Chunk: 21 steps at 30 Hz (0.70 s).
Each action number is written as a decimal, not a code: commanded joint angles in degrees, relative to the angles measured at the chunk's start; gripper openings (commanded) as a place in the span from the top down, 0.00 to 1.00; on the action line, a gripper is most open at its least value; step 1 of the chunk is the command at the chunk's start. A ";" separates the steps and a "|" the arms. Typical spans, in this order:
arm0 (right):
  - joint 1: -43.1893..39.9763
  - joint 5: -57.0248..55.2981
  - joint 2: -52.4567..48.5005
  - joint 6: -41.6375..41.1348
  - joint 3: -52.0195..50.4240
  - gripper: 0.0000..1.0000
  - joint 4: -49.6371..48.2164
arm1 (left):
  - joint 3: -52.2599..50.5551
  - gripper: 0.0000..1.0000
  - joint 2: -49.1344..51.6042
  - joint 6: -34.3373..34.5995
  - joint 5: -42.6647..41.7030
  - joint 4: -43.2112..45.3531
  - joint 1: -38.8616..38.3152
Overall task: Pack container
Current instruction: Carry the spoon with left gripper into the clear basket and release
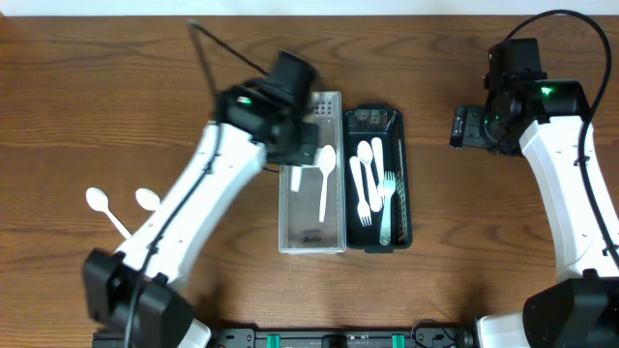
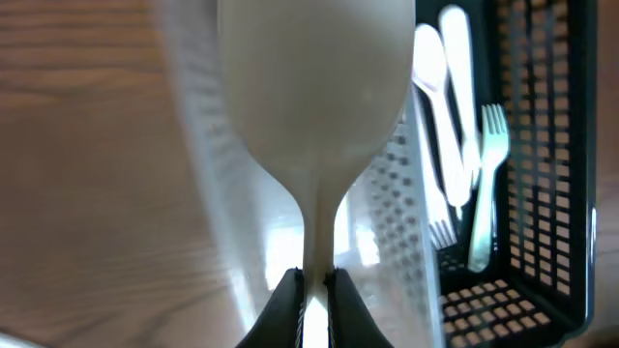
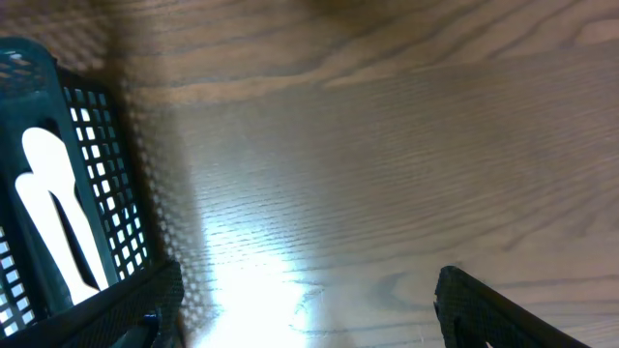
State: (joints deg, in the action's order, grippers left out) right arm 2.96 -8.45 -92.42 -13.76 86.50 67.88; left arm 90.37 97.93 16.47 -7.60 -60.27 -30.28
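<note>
My left gripper (image 1: 302,159) is shut on the handle of a white plastic spoon (image 1: 326,179) and holds it over the clear perforated bin (image 1: 289,232). In the left wrist view the spoon (image 2: 314,106) fills the middle, its handle pinched between the fingers (image 2: 314,290). The black basket (image 1: 404,193) beside the bin holds several white forks and spoons (image 1: 368,184); it shows in the left wrist view (image 2: 561,193) and the right wrist view (image 3: 97,193). Two more white spoons (image 1: 102,205) lie on the table at the left. My right gripper (image 3: 300,300) is open and empty above bare wood right of the basket.
The wooden table (image 1: 484,242) spans the view. The clear bin and black basket stand side by side at the centre. The right arm (image 1: 556,174) stands along the right edge.
</note>
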 commanded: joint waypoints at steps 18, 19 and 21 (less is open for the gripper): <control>-0.55 -0.33 0.11 0.76 0.02 0.14 0.74 | 1.95 0.41 5.42 0.35 6.32 -2.38 -1.14; -0.55 -0.33 0.11 0.76 0.02 0.13 0.74 | 2.14 0.33 3.48 0.61 8.07 -3.10 -0.13; -0.55 -0.33 0.11 0.79 0.02 0.13 0.72 | 2.14 0.02 -0.35 4.37 11.65 -5.03 2.75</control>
State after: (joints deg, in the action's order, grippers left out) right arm 2.96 -8.45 -92.42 -13.76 86.50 68.38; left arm 90.08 104.33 17.85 -3.09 -63.44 -31.22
